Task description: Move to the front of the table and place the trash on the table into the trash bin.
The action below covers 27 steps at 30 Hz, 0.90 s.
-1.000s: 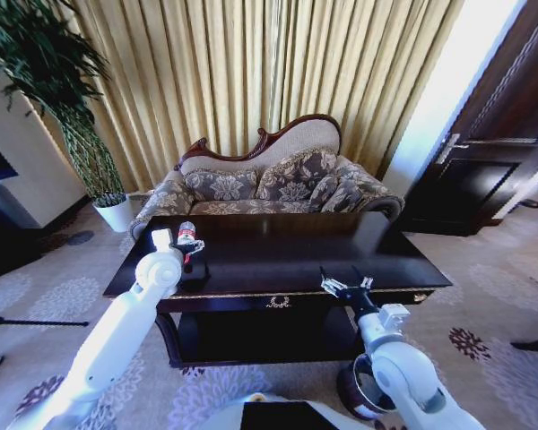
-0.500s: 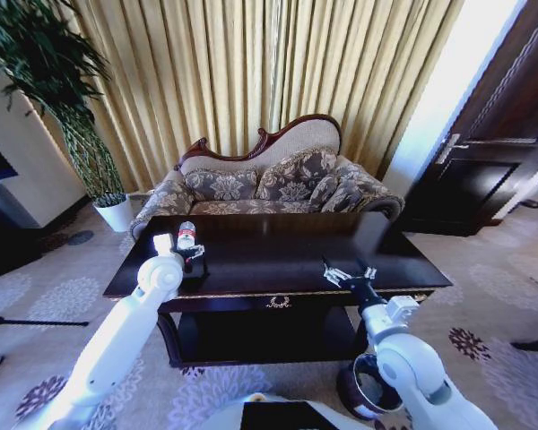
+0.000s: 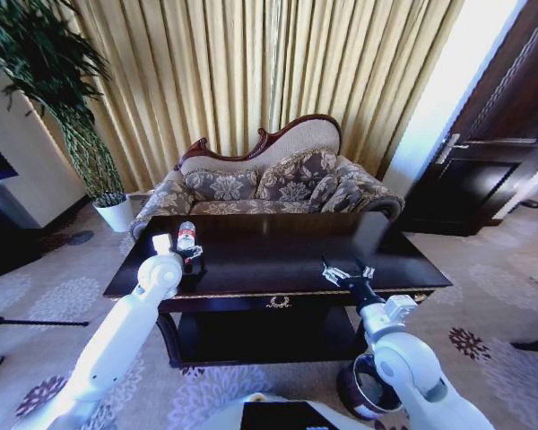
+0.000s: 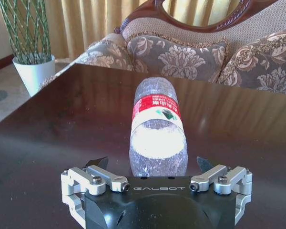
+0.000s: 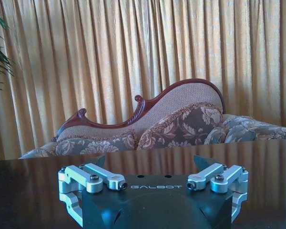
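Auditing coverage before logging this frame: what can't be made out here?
- trash bin: head view, partly behind the right arm.
- bottle cap: left wrist view, hidden behind the left tool.
- bottle base: left wrist view, faces away.
- right tool fingertips: right wrist view, hidden by its body.

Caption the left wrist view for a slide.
Left gripper open, fingers either side of a clear plastic bottle with red label lying on the dark glossy wood table.

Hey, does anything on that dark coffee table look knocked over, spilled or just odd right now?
One thing: the clear plastic bottle with the red label lies on its side on the dark glossy table, between the fingers of the open left gripper. No spill shows. The right gripper hovers open near the table's front edge.
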Motion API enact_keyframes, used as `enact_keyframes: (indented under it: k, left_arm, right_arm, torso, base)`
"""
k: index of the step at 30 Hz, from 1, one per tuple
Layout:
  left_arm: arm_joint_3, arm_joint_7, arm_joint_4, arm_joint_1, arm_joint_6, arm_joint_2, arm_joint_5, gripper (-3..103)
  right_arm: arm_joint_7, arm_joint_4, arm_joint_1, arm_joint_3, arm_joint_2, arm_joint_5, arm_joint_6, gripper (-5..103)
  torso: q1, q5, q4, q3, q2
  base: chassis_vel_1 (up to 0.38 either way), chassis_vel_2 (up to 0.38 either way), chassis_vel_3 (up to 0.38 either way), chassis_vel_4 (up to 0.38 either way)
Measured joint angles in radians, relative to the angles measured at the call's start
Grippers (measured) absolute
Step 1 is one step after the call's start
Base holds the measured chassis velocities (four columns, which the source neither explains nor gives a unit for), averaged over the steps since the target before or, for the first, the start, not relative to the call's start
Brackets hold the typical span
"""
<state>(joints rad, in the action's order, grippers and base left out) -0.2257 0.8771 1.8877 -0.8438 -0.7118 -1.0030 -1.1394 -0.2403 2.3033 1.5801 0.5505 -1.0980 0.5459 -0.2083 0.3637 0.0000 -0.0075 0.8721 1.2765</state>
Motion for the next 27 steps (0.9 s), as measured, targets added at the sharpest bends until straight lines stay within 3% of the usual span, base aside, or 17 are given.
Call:
enact_keyframes:
  k: [4, 11, 13, 16, 22, 27]
  left_arm:
    - [0.004, -0.014, -0.005, 0.008, 0.0, 0.005, 0.016, 102]
    - [0.008, -0.032, -0.019, 0.026, 0.001, 0.007, 0.019, 72]
    - [0.008, -0.032, -0.019, 0.026, 0.001, 0.007, 0.019, 72]
    - [0.008, -0.036, -0.019, 0.025, 0.003, 0.005, 0.02, 55]
    - [0.01, -0.04, -0.015, 0.026, 0.006, 0.001, 0.022, 44]
    - [0.018, -0.15, -0.013, 0.009, 0.068, 0.013, 0.175, 32]
  right_arm:
    - [0.0, -0.006, -0.004, -0.001, 0.001, 0.0, 0.001, 100]
    - [0.001, -0.011, -0.015, -0.004, 0.001, 0.002, 0.002, 100]
    - [0.001, -0.011, -0.017, -0.004, 0.002, 0.003, 0.002, 100]
    - [0.001, -0.011, -0.027, 0.002, 0.012, 0.009, 0.002, 100]
    - [0.001, -0.014, -0.035, 0.01, 0.019, 0.012, 0.002, 100]
    - [0.001, -0.02, -0.076, 0.01, 0.048, 0.042, -0.004, 100]
  torso:
    - [0.0, 0.0, 0.0, 0.0, 0.0]
    - [0.0, 0.0, 0.0, 0.0, 0.0]
    - [0.0, 0.0, 0.0, 0.0, 0.0]
    - [0.0, 0.0001, 0.0001, 0.0, 0.0]
    - [0.0, 0.0, 0.0, 0.0, 0.0]
    - [0.0, -0.0001, -0.0002, 0.0, 0.0]
  base:
    - [0.0, 0.0, 0.0, 0.0]
    - [0.0, 0.0, 0.0, 0.0]
    - [0.0, 0.0, 0.0, 0.0]
    - [0.0, 0.0, 0.0, 0.0]
    - [0.0, 0.0, 0.0, 0.0]
    - [0.0, 0.0, 0.0, 0.0]
